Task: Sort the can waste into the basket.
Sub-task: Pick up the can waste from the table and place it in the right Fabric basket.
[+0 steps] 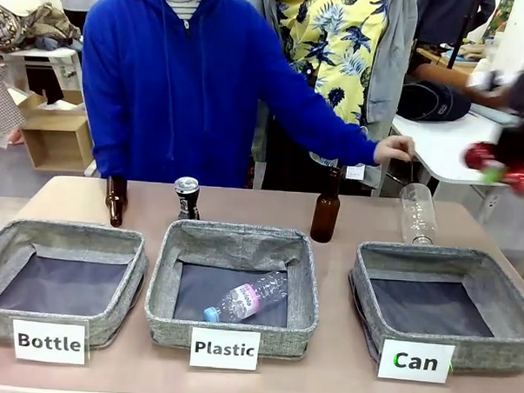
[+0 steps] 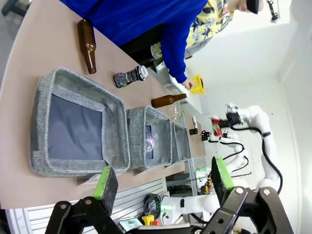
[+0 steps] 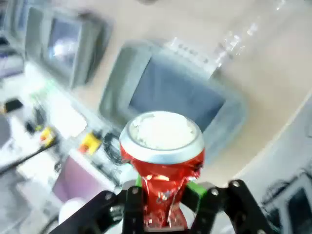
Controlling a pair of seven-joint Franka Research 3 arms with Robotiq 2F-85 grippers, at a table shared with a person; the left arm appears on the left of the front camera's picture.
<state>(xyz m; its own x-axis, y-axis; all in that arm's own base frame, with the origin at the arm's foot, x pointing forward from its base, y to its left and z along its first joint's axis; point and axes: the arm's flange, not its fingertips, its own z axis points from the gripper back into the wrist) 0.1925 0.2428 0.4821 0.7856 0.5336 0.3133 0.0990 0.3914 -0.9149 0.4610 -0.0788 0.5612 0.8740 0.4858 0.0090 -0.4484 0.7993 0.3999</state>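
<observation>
The crushed red can (image 1: pixel 481 156) hangs in the air at the far right, above and behind the table, with my right gripper (image 1: pixel 504 165) shut on it. In the right wrist view the red can (image 3: pixel 163 161) stands pinched between the green pads of that gripper (image 3: pixel 163 197), silver top toward the camera. Below it lies the grey basket (image 3: pixel 117 92). This basket (image 1: pixel 442 254), labelled "Can", sits at the front right and holds nothing. The slim black can (image 1: pixel 187 198) stands behind the middle basket; the left wrist view also shows this black can (image 2: pixel 130 77). My left gripper (image 2: pixel 163 178) is open, high off the table.
A person in blue stands at the far side, one hand (image 1: pixel 394 148) reaching right. Two brown bottles (image 1: pixel 116 201) (image 1: pixel 326 208) and a clear bottle (image 1: pixel 417 214) are at the back. The "Plastic" basket (image 1: pixel 234 239) holds a plastic bottle (image 1: pixel 244 298). The "Bottle" basket (image 1: pixel 65 233) sits left.
</observation>
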